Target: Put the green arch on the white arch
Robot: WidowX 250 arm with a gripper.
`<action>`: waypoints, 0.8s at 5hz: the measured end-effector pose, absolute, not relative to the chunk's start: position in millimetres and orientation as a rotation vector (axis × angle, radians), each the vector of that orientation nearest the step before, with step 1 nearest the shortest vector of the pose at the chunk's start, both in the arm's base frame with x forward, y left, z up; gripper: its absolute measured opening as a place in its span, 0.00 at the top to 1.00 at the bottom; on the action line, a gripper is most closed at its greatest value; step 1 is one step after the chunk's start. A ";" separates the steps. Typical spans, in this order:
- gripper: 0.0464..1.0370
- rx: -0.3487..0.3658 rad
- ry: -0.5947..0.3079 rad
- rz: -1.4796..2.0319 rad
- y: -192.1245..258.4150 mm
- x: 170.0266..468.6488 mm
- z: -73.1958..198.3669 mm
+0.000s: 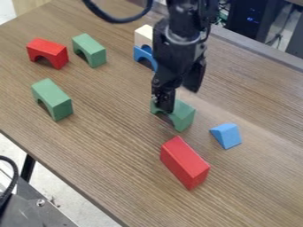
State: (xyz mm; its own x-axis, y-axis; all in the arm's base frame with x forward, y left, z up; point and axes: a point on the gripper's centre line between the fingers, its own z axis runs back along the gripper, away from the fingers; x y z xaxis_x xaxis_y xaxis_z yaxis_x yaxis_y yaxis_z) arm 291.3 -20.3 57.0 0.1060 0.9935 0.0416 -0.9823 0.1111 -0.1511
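The black gripper (163, 103) hangs down near the middle of the table, right at the left end of a green arch (182, 115) and covering part of it. It does not hold this arch yet. Further back, partly hidden behind the arm, is the white arch (142, 36), directly at a blue arch (142, 54); I cannot tell if it rests on the blue one or stands behind it. Two other green arches lie on the left: one (90, 49) towards the back, one (53, 99) nearer the front edge.
A red arch (47, 52) sits at the back left of the wooden table (106, 146). In front of the gripper lies a red block (184, 162), with a blue wedge (226, 135) to its right. A dark cable loops beside the arm at the top.
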 end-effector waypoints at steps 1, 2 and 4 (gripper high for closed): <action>0.08 -0.055 -0.133 1.449 -20.3 286.9 43.9; 0.36 -0.041 -0.119 1.450 -20.0 282.5 34.8; 0.46 -0.123 -0.266 1.361 -29.9 292.8 94.4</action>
State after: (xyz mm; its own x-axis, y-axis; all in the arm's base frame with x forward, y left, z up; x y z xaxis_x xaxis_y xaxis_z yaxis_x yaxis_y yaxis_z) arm 292.8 -29.9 94.4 0.1840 0.9759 0.1174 -0.9482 0.2077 -0.2405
